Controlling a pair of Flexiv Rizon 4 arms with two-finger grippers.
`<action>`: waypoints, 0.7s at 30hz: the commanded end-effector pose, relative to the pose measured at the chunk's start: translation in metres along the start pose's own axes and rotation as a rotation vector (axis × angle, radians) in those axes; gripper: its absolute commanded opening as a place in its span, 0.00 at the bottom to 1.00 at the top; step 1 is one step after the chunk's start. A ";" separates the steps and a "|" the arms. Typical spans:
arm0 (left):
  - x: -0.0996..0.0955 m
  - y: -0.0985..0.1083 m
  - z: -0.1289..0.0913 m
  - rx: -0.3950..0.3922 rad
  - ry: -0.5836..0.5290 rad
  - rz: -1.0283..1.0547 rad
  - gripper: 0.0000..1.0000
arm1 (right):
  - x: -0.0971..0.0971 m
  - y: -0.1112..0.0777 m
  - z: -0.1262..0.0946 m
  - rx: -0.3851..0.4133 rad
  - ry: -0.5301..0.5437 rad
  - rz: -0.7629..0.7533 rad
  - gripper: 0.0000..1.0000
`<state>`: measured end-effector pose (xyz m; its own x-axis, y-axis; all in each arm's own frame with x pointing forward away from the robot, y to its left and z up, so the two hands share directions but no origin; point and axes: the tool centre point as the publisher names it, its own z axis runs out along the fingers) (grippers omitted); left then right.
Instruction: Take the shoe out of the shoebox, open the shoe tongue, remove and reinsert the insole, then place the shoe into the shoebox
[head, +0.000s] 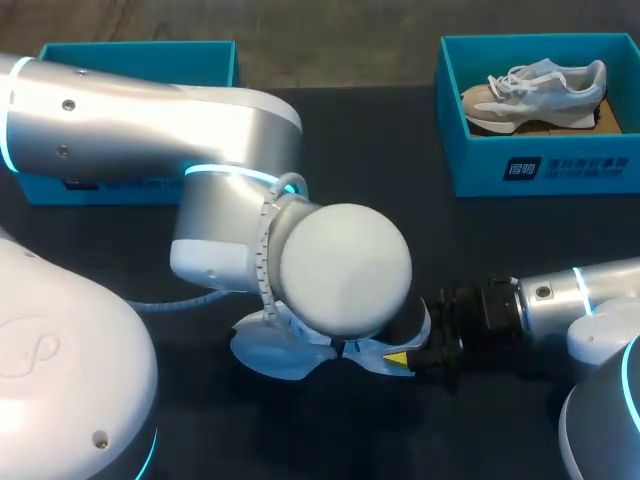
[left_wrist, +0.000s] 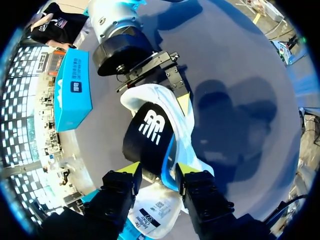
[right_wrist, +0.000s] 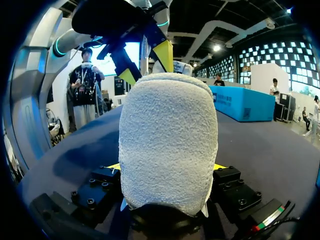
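A white and pale blue shoe (head: 275, 352) lies on the dark table, mostly hidden under my left arm in the head view. My right gripper (right_wrist: 167, 167) is shut on its fuzzy white heel (right_wrist: 167, 140), one finger on each side. In the left wrist view a black insole (left_wrist: 150, 132) with a white logo sticks out of the shoe (left_wrist: 150, 95). My left gripper (left_wrist: 157, 169) is closing at the insole's near end, both yellow tips still apart. The right gripper (head: 415, 355) comes in low from the right. The blue shoebox (head: 540, 172) stands at the back right.
A second grey-white shoe (head: 535, 92) lies inside the shoebox. Another blue box (head: 130, 52) stands at the back left, behind my left arm. The held shoe's white tongue lies under the left gripper.
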<state>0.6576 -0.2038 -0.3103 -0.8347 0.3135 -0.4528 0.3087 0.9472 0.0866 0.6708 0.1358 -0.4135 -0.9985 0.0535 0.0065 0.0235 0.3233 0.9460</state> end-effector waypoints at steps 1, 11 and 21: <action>-0.002 -0.005 0.001 -0.004 0.001 -0.005 0.38 | 0.001 -0.001 0.000 0.004 -0.001 0.001 0.00; -0.008 -0.006 0.003 -0.007 -0.007 -0.022 0.31 | 0.001 -0.001 0.000 0.004 -0.001 0.001 0.00; -0.011 -0.002 0.004 -0.003 -0.001 -0.047 0.07 | 0.001 -0.001 0.000 0.004 -0.001 0.001 0.00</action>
<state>0.6661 -0.2108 -0.3090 -0.8464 0.2695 -0.4592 0.2675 0.9609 0.0709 0.6710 0.1357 -0.4135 -0.9985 0.0538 0.0067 0.0238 0.3234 0.9460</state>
